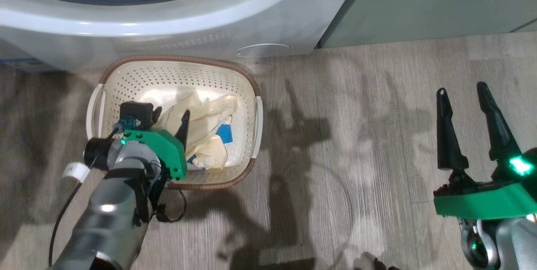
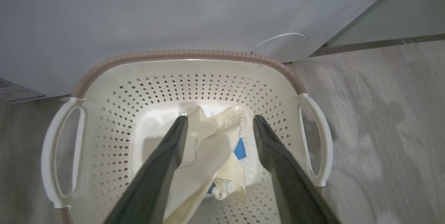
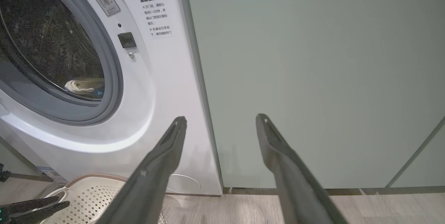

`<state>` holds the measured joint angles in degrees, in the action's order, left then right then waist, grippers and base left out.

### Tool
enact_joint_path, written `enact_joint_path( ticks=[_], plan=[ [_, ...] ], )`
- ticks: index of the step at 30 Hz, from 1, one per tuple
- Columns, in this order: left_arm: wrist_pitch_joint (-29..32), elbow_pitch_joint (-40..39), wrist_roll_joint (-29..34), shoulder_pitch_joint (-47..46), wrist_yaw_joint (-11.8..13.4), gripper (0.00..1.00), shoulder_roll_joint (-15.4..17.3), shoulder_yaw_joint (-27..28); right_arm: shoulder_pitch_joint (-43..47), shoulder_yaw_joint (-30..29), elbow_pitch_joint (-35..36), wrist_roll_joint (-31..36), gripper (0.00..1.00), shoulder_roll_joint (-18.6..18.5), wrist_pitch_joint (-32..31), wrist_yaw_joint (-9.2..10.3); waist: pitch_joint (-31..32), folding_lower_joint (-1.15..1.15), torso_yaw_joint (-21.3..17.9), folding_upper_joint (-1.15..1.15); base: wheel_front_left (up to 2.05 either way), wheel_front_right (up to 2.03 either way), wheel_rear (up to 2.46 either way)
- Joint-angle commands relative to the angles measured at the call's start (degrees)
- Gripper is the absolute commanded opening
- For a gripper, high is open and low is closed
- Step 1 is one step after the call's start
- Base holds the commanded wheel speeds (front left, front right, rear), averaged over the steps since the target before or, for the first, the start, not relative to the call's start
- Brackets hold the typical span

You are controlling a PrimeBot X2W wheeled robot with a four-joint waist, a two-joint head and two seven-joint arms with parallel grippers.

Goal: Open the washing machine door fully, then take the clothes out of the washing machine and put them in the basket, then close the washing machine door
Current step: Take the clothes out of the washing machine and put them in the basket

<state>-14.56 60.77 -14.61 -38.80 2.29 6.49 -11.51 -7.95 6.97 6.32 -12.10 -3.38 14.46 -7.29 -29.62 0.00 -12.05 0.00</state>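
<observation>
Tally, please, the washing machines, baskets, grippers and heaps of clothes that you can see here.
washing machine: 1
basket: 1
grippers: 2, left gripper and right gripper
clothes heaps: 2, one in the basket, one inside the machine
Total: 6

Top of the basket (image 1: 138,77) is open, but the washing machine (image 1: 188,39) front crowds its 12 o'clock rim. Plenty of bare floor (image 1: 377,115) at 3 o'clock; pale green cabinet (image 1: 440,1) walls off 1 o'clock.
</observation>
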Motion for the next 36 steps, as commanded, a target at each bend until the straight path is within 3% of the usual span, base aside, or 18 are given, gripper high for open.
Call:
enact_joint_path(
  ticks=[1,8,23,36],
  plan=[
    [-0.4,-2.2,0.7,0.6,0.8,1.0,1.6,1.8,-0.7,0.6,1.5,-0.1,1.0,0.1,0.5,-0.2,0.3,0.0,0.3,0.0,0.0,0.0,0.0],
    [-0.4,-15.4,1.8,5.8,3.7,1.0,1.3,4.6,0.2,-0.9,1.1,0.5,1.0,-0.2,0.5,-0.2,2.3,0.0,2.5,0.0,0.0,0.0,0.0],
    [-0.4,-47.4,5.7,19.8,4.3,1.0,1.1,8.8,2.5,-1.8,0.5,1.4,1.0,-2.3,0.5,-0.2,8.2,0.0,6.5,0.0,0.0,0.0,0.0],
    [0.6,-63.1,7.0,31.8,7.0,1.0,1.4,10.2,7.1,-1.9,0.4,1.4,1.0,-3.3,0.5,-0.2,17.1,0.0,8.8,0.0,0.0,0.0,0.0]
  ],
)
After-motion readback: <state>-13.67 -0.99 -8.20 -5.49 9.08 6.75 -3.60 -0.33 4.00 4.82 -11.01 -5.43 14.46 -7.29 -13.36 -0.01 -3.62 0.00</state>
